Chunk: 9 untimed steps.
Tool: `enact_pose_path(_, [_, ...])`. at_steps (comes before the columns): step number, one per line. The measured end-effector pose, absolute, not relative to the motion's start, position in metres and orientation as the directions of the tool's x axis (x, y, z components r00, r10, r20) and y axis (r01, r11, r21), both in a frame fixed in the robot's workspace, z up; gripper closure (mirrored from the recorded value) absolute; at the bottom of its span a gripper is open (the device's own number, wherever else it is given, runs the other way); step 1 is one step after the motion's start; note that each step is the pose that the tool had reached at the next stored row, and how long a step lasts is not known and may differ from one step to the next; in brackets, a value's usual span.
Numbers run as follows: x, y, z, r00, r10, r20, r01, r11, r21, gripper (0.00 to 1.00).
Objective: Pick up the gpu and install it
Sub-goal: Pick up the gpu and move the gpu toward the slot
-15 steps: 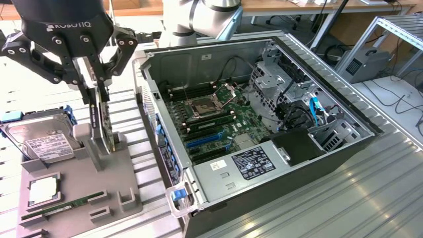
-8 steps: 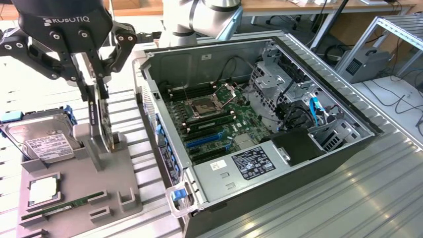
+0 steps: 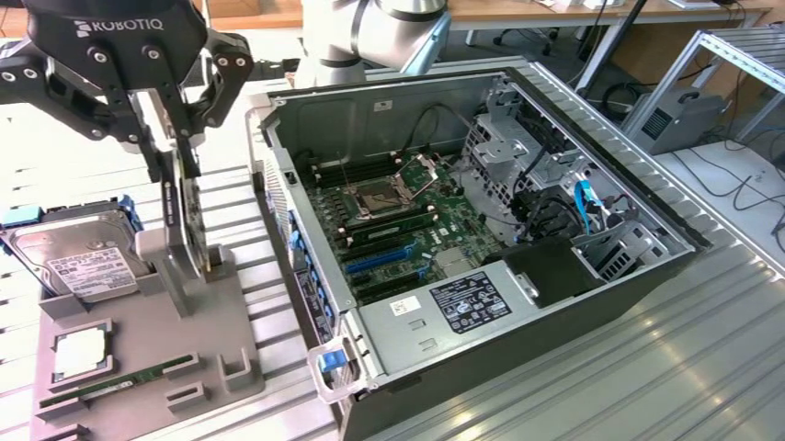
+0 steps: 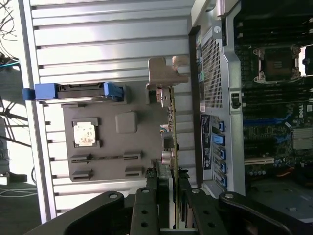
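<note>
Ribbed metal tabletop point(image 3: 687, 367): one "ROBOTIQ"-branded gripper point(image 3: 176, 165), fingers point(image 3: 157, 152) clamped on the upright gpu point(image 3: 187, 225) above a grey holder point(image 3: 147, 354), beside one hard drive point(image 3: 80, 262) and one open computer case point(image 3: 491, 239).

We see a ribbed aluminium table point(image 3: 687, 367), slats running across it. Directly on it lies an open computer case point(image 3: 491, 257) on its side, motherboard facing up, taking up the middle and the exterior view's right. Just beside it, toward the exterior view's left, sits a grey parts tray point(image 3: 227, 363), flat on the slats and close to the case wall but we can't tell if touching. On the exterior view's far right a smooth surface point(image 3: 736, 216) lies beyond the table, with cables point(image 3: 748, 184) lying on it.
</note>
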State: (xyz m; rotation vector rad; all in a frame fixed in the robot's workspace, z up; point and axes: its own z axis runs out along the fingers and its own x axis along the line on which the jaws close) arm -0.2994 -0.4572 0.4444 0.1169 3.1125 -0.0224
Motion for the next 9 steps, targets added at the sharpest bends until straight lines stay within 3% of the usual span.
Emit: enact_pose_path(9, [-0.2994, -0.4572, 0.451, -0.997, 0.075, -0.027, 0.075, 0.997, -0.013, 0.73])
